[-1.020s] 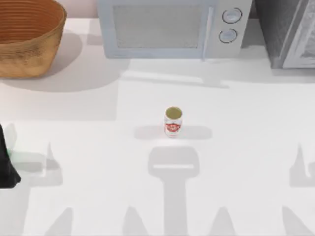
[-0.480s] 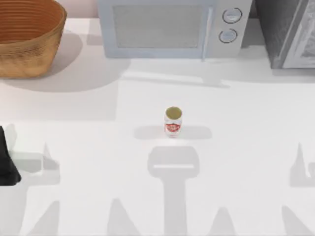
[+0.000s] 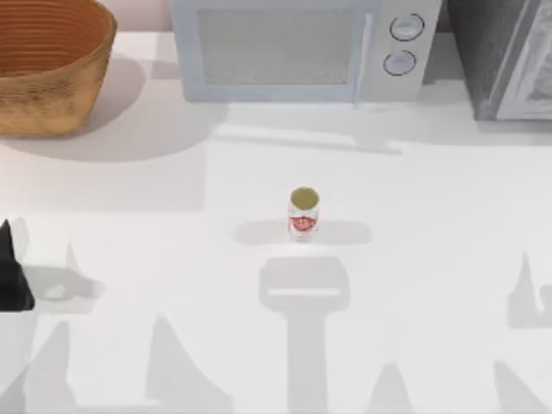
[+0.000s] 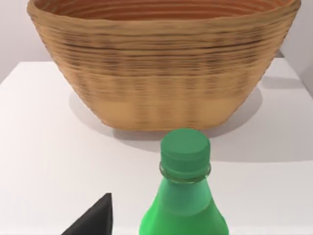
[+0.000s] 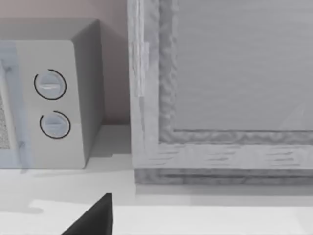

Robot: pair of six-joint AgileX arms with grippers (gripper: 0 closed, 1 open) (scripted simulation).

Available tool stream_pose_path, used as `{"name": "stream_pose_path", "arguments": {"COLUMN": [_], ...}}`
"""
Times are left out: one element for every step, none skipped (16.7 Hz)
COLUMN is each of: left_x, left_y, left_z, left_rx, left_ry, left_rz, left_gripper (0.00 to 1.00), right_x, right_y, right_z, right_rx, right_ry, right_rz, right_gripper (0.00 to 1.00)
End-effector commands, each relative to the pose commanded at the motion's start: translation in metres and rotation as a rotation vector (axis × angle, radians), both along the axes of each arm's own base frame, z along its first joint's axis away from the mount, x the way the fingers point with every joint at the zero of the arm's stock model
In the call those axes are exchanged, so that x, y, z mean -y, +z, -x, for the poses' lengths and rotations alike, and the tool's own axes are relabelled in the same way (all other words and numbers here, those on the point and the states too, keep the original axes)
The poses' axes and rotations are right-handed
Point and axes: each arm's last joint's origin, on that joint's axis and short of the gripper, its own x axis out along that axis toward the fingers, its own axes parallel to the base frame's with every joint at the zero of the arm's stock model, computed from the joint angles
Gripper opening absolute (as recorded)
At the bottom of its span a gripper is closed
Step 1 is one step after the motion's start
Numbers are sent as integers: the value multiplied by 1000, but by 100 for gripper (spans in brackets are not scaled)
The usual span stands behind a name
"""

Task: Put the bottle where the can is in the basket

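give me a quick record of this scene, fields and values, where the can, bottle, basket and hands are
can: upright on the table's middle, not in the basket
basket: top view's far left corner
bottle: green, capped, upright, close under the left wrist camera, facing the basket
left hand: at the table's left edge
right hand: facing the grey box-like appliance right of the microwave
task status: bottle not yet in the basket

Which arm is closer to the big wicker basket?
Left. Its pincer sits at the table's left edge below the woven wicker basket; the right wrist view faces the grey box-like appliance, far across.
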Motion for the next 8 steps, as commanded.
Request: {"name": "stream_pose_path", "arguments": {"left_x": [-2, -5, -7, -10, -12, -15, -17, -19], "left_y": [-3, -6, -10, -14, -18, -22, -26, -29], "left_z": [-3, -6, -9, -11, -13, -14, -15, -15], "left_rx": [-11, -22, -32, -43, -55, -66, -77, -88], "left_ry": [-4, -8, -12, -15, -18, -20, -21, -22], "left_rz": [-1, -1, -1, 0, 1, 3, 5, 8], "left_gripper": [100, 100, 100, 100, 100, 100, 100, 100], "right_x": [0, 0, 0, 0, 0, 0, 0, 0], "right_y": [0, 0, 0, 0, 0, 0, 0, 0], "right_z": [0, 0, 0, 0, 0, 0, 0, 0], "right_rx": [0, 0, 0, 0, 0, 0, 0, 0], "right_ry": [0, 0, 0, 0, 0, 0, 0, 0], "right_rz": [0, 0, 0, 0, 0, 0, 0, 0], "right_gripper": [100, 100, 100, 100, 100, 100, 100, 100]}}
